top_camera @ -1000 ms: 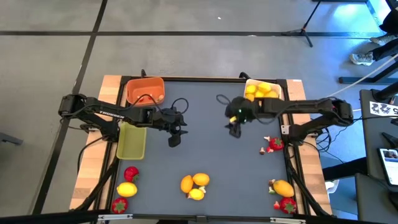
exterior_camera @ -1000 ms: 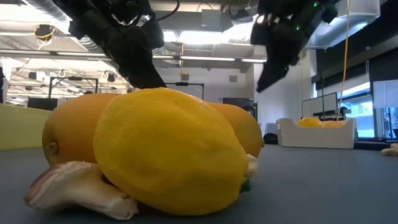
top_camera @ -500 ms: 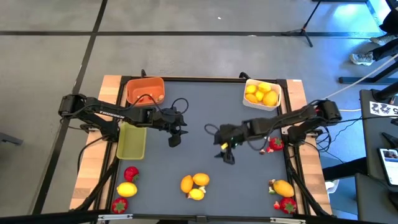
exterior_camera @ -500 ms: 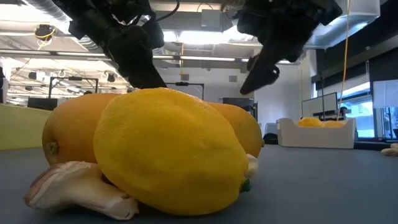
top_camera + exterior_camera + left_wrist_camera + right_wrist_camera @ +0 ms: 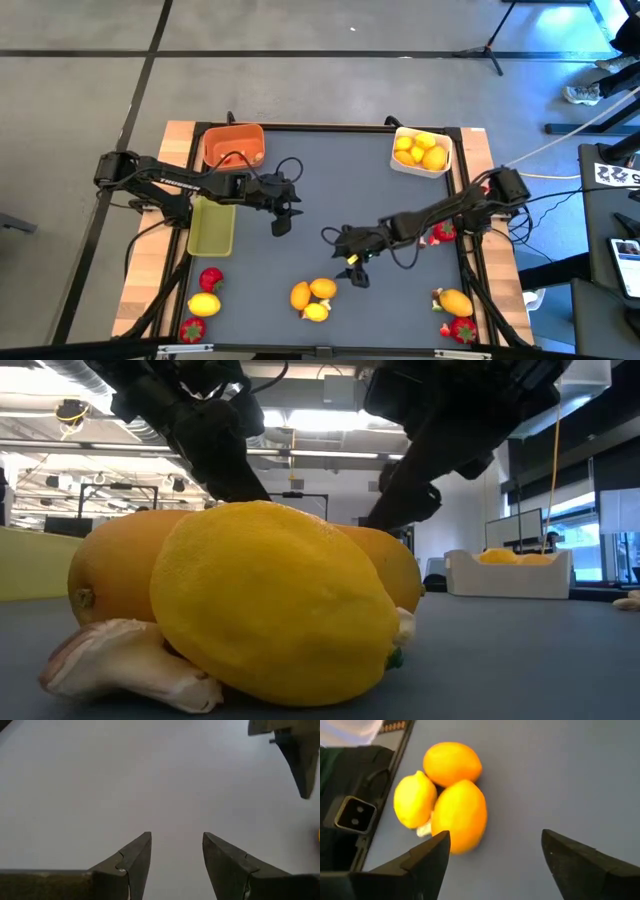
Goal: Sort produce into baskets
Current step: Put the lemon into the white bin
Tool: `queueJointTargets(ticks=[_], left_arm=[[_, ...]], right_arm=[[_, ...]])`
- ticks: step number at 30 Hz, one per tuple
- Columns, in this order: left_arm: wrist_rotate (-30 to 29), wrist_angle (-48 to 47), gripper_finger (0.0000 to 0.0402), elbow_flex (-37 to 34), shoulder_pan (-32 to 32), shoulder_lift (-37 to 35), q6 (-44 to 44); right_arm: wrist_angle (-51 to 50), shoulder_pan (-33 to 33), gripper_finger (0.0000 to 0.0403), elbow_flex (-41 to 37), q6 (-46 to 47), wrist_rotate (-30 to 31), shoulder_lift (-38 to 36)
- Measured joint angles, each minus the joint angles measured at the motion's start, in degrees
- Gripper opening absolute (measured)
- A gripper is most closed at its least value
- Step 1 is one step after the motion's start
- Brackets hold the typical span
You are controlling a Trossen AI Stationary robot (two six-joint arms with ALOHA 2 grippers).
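right tool (image 5: 355,276) spread, citrus cluster (image 5: 313,296) partly hidden

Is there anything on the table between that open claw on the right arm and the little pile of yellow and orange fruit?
Nothing: the right wrist view shows only bare dark table between the right gripper and the citrus cluster.

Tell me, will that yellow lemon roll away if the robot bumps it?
Probably a little: the lemon looks round and smooth. But it touches two orange fruits, which may block it. The right end effector hovers open nearby.
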Motion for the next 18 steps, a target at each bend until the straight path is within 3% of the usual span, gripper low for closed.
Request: queueJointTargets(ticks=[18], left_arm=[[-0.3, 3.5, 0.0173, 0.0, -5.9, 0.0, -2.8]], right_arm=[[4.0, -1.0, 0.0303, 0.0, 4.1, 0.5, 1.0]])
